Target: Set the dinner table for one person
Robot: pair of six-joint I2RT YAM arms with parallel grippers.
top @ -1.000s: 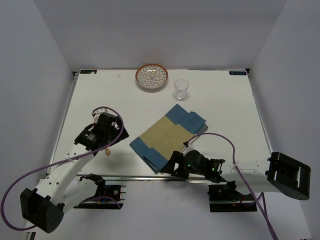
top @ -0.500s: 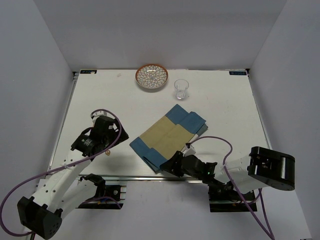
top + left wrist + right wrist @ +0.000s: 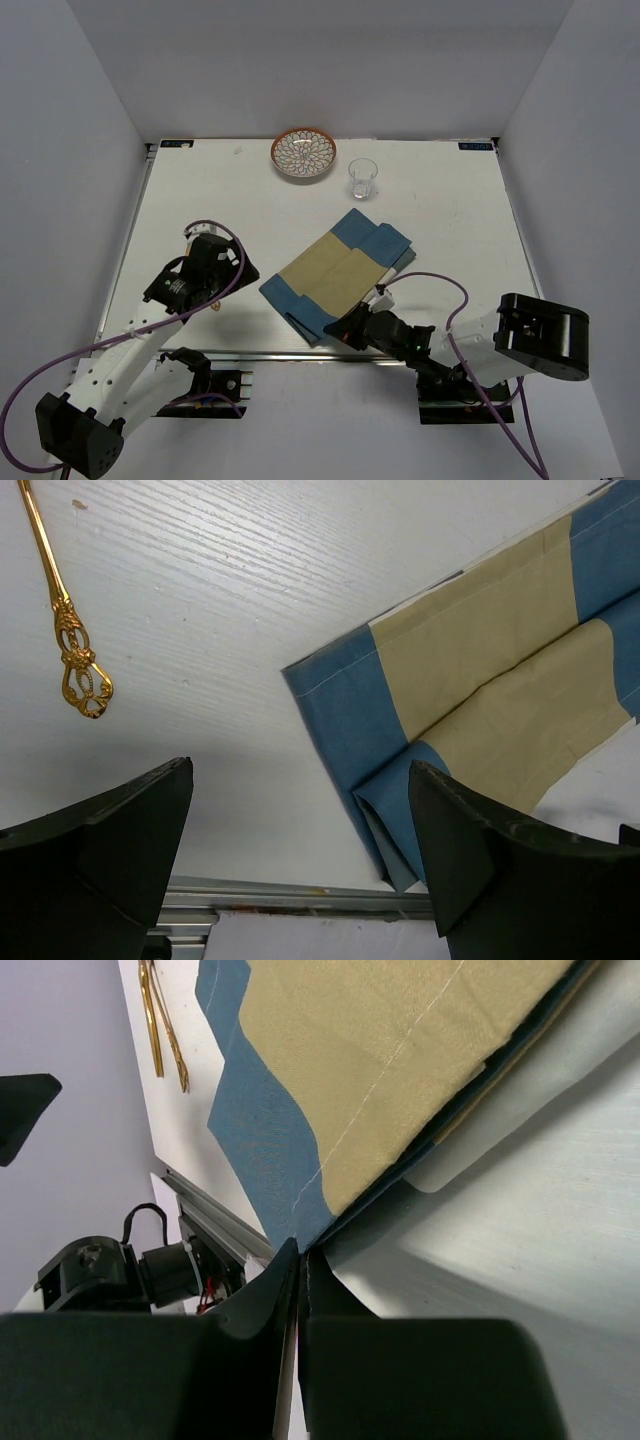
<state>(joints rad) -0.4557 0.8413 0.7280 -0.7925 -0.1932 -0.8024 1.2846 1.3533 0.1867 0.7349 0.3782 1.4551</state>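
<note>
Top external view, looking down over two arms bolted at the near edge of a white bench (image 3: 450, 220), which fills the scene from the arm bases to the back wall.

Nearest, low at the front edge, the right gripper (image 3: 347, 328) has its fingers fully closed. The right wrist view shows them pinching the near corner of a blue-and-tan mat (image 3: 335, 268), the thin cloth running straight into the fingertips.

To the left and slightly farther in, the left gripper (image 3: 212, 293) hovers with its fingers spread wide, holding nothing. Gold cutlery (image 3: 217, 303) lies on the bench just beside it. The left wrist view shows an ornate handle end well apart from the mat's left corner.

The mat sits mid-bench, skewed. Its long axis runs from near left to far right, so from the right gripper the cloth stretches away and slightly rightward. Both ends look folded over on themselves. The right arm is plainly the nearer one to the mat. Judging by this, the next move is to draw that corner out and square the mat to the front edge.

Beyond the mat stands a clear glass (image 3: 362, 178). Farthest back, near the wall, sits a patterned bowl (image 3: 303, 155).
</note>
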